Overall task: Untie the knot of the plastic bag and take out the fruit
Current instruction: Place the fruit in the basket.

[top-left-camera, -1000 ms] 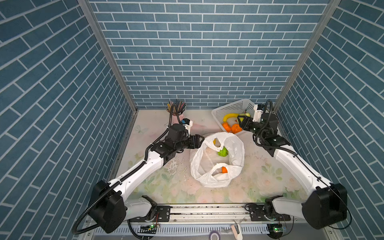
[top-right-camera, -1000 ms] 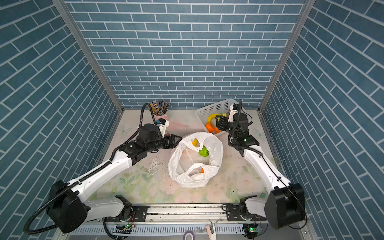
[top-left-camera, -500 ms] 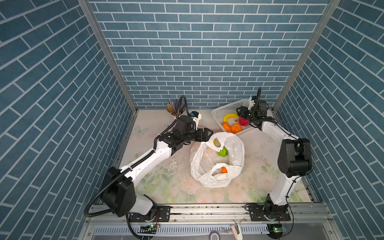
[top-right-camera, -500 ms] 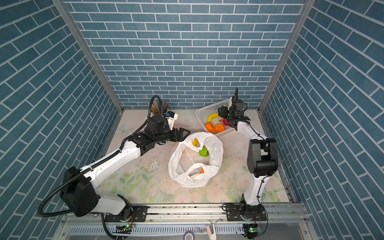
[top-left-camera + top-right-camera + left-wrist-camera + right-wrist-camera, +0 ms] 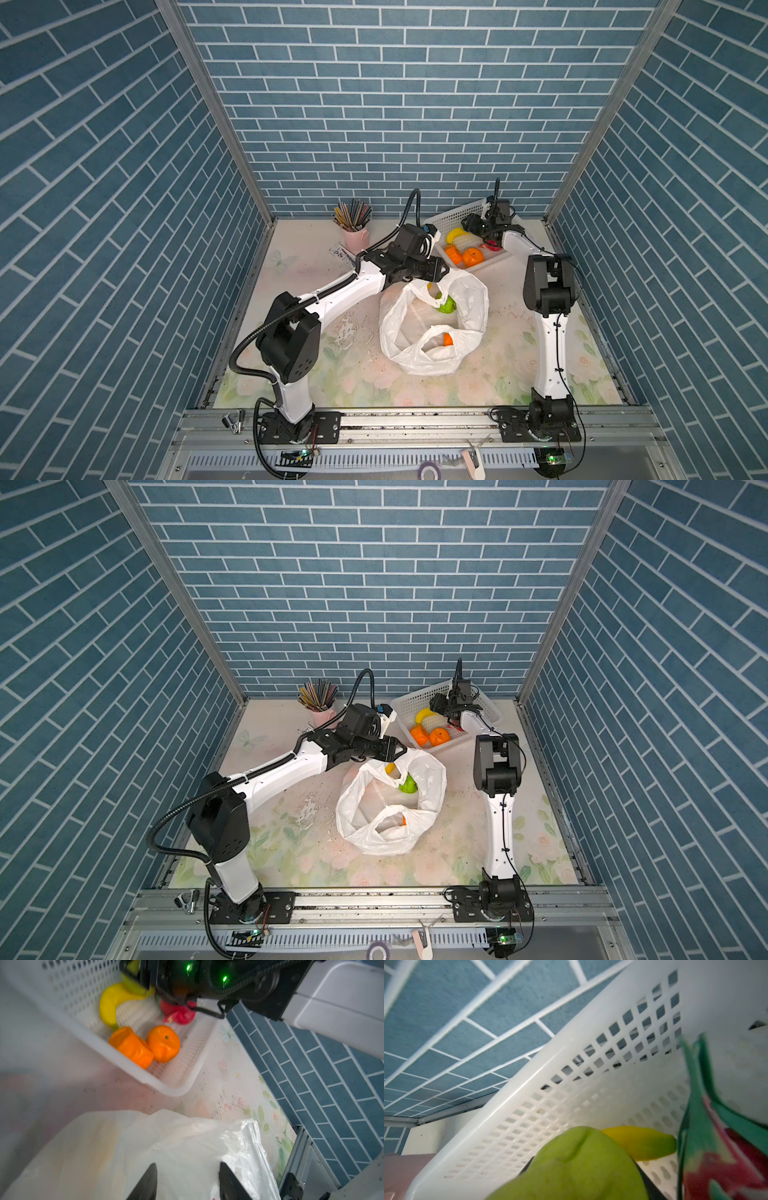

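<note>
Left hand (image 5: 443,272) has reached the far rim of the plastic bag (image 5: 415,361), fingers parted over the film, gripping nothing. That bag lies open mid-desk (image 5: 519,374), some fruit (image 5: 447,306) inside. Right hand (image 5: 471,226), down in the basket (image 5: 453,210), clasps a green fruit (image 5: 571,1167).

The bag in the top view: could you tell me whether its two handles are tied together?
No, the bag lies open with its handles apart and fruit showing through the mouth.
</note>
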Robot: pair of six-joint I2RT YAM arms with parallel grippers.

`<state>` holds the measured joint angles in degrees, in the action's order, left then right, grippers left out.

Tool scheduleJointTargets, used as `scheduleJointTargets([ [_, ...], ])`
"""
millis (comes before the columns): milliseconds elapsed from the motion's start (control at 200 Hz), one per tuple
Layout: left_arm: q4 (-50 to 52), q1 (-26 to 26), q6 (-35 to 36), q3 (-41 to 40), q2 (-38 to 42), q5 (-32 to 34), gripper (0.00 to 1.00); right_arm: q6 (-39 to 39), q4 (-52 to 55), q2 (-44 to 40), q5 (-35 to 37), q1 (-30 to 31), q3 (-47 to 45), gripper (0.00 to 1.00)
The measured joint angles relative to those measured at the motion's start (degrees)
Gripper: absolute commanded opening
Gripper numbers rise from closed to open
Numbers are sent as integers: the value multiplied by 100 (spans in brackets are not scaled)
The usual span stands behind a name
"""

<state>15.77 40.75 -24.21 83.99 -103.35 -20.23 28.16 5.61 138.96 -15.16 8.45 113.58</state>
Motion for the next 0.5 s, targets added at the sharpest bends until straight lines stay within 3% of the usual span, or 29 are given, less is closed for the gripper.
scheduleJointTargets([
  [105,-2,0,-52,-459,63,79,28,0,118,166,-76,-28,199,77],
  [320,42,-11,-136,-931,208,229,27,-52,258,133,-92,-28,238,88],
  [500,22,-11,-149,-940,595,358,52,-120,306,-439,13,-33,-245,89],
])
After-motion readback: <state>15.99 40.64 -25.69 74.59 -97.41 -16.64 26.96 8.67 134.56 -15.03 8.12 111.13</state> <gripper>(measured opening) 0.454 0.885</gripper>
